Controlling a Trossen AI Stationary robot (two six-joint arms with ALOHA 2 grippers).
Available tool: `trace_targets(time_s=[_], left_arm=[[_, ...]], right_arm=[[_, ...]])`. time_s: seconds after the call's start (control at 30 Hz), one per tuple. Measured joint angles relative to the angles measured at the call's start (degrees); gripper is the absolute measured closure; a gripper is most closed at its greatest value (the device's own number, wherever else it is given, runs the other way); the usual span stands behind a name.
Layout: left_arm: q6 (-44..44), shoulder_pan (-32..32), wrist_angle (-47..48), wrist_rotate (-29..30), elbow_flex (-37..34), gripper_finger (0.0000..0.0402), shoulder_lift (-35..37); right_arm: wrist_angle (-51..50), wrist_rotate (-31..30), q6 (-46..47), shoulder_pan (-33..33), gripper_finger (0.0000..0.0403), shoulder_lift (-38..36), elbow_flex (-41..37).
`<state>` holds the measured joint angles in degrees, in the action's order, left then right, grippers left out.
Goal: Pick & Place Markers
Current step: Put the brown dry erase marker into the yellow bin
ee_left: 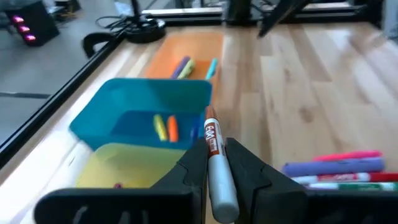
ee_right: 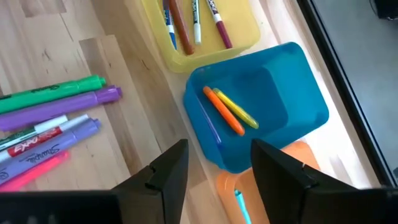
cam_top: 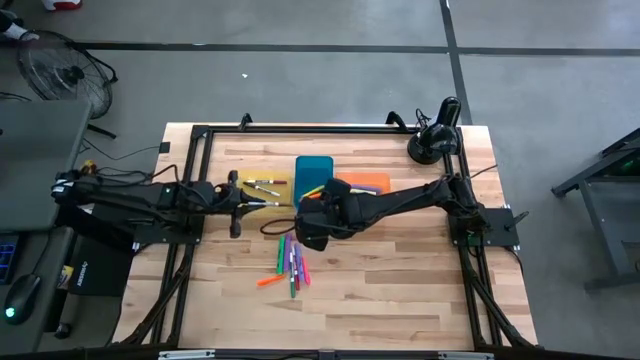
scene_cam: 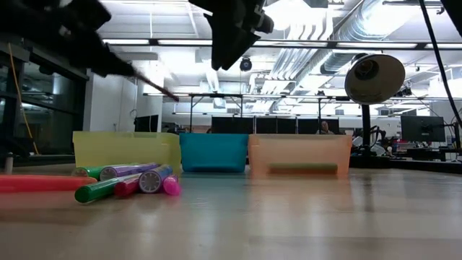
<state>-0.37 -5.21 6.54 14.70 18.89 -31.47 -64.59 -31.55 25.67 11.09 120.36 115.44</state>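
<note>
Pale wooden planks formed the surface (cam_top: 400, 280), with a workshop floor around it and a black lamp (cam_top: 432, 140) at its far right corner. One red-capped marker (ee_left: 216, 158) was clamped between the jaws of the left gripper (ee_left: 217, 163), held well above the wood and pointing toward three trays. It hung just short of the yellow tray (cam_top: 262, 185), which already held a few markers. Beside that sat the blue tray (ee_right: 273, 106), with a yellow and an orange marker inside, and then the orange tray (ee_left: 186, 53), holding three more. A loose cluster of markers (cam_top: 288, 263), in green, purple, pink and orange, lay on the wood near the middle, nearer the front edge than the trays.

The right gripper (ee_right: 217, 171) hovered over the spot between the cluster and the blue tray, its jaws apart and empty.

Several risks appeared from this position. The held marker was gripped near its middle, but it could still tilt or slip if the arm swung fast. Released too early, it would probably land on the wood or strike the yellow tray's rim and bounce out. The two arms met close together near the trays, so a careless reach might have caused a collision. A low sweep could also have scattered the loose cluster, which would roll easily.
</note>
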Motion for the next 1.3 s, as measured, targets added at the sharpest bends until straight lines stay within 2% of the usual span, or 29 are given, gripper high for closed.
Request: trace_targets(time_s=[0.13, 0.3, 0.47, 0.63, 0.9, 1.1, 1.3], left_arm=[[-1.4, 0.8, -3.7, 1.9, -5.6, 0.0374, 4.4], [-3.4, 6.9, -6.5, 1.1, -10.6, 0.0374, 10.9], [-4.4, 15.7, -6.3, -6.3, -11.8, 0.0374, 14.1], [-4.3, 25.3, -4.1, -17.0, -12.0, 0.0374, 13.2], [-5.2, 38.0, -3.6, -28.9, -12.1, 0.0374, 9.7], [-11.2, 43.9, -3.7, -35.1, -12.1, 0.0374, 6.6], [-17.5, 47.8, -3.8, -37.1, -12.1, 0.0374, 2.4]], right_arm=[[0.0, 0.1, 0.0, 0.3, 0.024, 0.0, 0.0], [0.1, 0.0, 0.1, 0.3, 0.0242, 0.0, 0.0], [0.2, 0.1, 0.1, 0.3, 0.0246, 0.0, 0.0], [0.6, 0.0, 0.0, 0.3, 0.0244, 0.1, 0.0], [0.7, 0.0, -0.1, 0.3, 0.0241, 0.1, 0.0], [1.0, 0.0, -0.2, 0.3, 0.0242, 0.1, 0.0], [1.9, 0.0, -0.6, 0.3, 0.0246, 0.1, 0.0]])
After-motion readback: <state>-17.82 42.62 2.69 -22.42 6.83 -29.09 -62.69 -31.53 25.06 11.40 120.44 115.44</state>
